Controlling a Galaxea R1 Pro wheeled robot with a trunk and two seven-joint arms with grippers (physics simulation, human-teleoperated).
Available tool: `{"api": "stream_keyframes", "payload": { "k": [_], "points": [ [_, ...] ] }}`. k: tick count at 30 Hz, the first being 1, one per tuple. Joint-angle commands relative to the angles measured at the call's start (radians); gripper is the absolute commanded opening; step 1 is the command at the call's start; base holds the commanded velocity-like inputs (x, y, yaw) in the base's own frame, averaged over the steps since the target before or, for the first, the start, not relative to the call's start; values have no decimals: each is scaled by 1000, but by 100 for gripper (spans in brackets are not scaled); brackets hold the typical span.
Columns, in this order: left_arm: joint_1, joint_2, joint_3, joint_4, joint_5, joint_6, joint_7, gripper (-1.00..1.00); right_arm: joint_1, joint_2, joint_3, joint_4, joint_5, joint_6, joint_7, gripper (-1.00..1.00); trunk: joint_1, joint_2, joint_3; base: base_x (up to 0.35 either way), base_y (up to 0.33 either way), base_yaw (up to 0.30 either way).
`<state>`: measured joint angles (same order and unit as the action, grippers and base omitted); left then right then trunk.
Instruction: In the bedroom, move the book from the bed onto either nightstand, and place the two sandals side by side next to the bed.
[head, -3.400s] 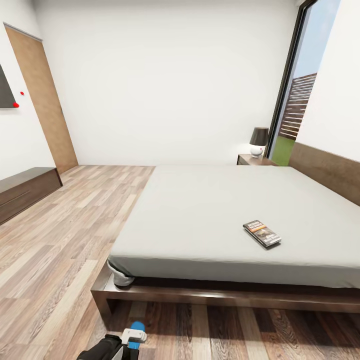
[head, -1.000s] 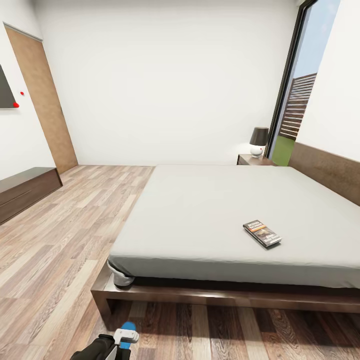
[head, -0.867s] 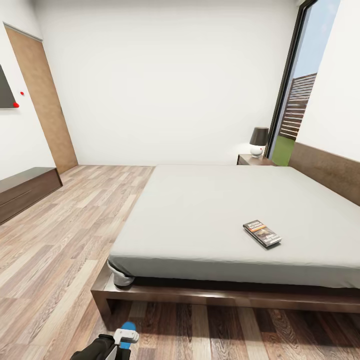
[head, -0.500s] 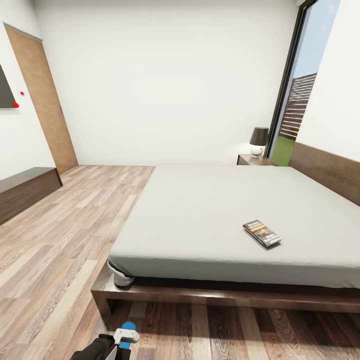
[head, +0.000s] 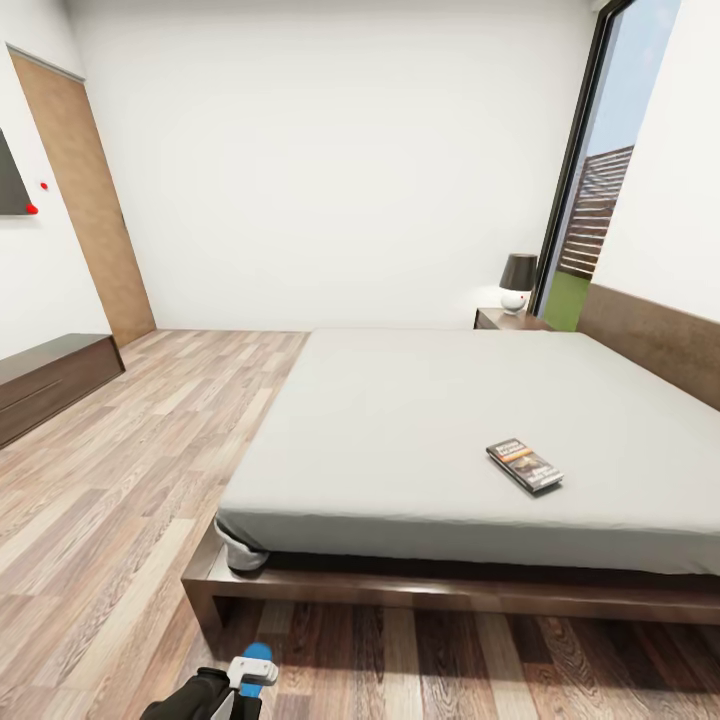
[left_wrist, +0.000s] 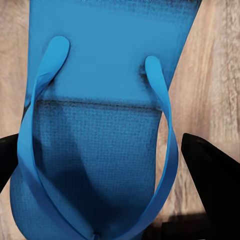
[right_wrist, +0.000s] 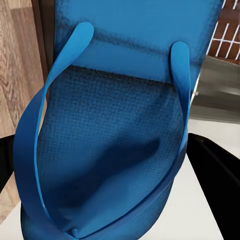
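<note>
The book (head: 524, 465), dark with an orange band, lies flat on the grey mattress of the bed (head: 420, 420), toward its near right part. A nightstand (head: 503, 320) stands at the bed's far side by the window. At the head view's lower edge my left gripper (head: 243, 682) holds one blue sandal (head: 257, 654) above the floor, just short of the bed's near corner. In the left wrist view that sandal (left_wrist: 100, 100) sits between the dark fingers (left_wrist: 212, 175). My right gripper (right_wrist: 107, 170) is shut on the other sandal (right_wrist: 115, 130).
A lamp (head: 517, 283) stands on the nightstand. A long dark dresser (head: 50, 378) lines the left wall, with a wooden door (head: 85, 200) beyond it. Wood-plank floor (head: 130, 480) stretches left of the bed. The headboard (head: 655, 340) runs along the right wall.
Since the oldest frame my left gripper with its sandal has shifted slightly left in the head view. Over the last second nothing has moved.
</note>
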<state>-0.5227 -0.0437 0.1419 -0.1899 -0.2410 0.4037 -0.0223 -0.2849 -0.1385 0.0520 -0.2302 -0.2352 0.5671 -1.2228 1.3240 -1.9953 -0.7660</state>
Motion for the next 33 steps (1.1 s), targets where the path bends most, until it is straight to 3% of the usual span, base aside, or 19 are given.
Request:
{"api": "stream_keyframes", "payload": {
  "k": [1, 5, 14, 18, 33],
  "points": [
    [0, -1, 8, -2, -10, 6, -4, -100, 0, 0, 6, -1, -7, 9, -4, -100, 4, -8, -4, 0, 0, 0],
    [0, -1, 9, -2, -10, 6, -4, -100, 0, -1, 6, -1, -7, 10, -4, -100, 19, -36, -17, 0, 0, 0],
    [0, -1, 10, -2, -9, 14, -5, -100, 0, -1, 6, 12, -7, 9, -2, -100, 19, -36, -17, 0, 0, 0],
    [0, -1, 10, -2, -9, 17, -5, -100, 0, -1, 6, 16, -6, 10, -2, -100, 34, -64, -29, 0, 0, 0],
    [0, -1, 10, -2, -9, 18, -5, -100, 0, -1, 7, 23, -6, 10, -1, -100, 34, -64, -29, 0, 0, 0]
  ]
}}
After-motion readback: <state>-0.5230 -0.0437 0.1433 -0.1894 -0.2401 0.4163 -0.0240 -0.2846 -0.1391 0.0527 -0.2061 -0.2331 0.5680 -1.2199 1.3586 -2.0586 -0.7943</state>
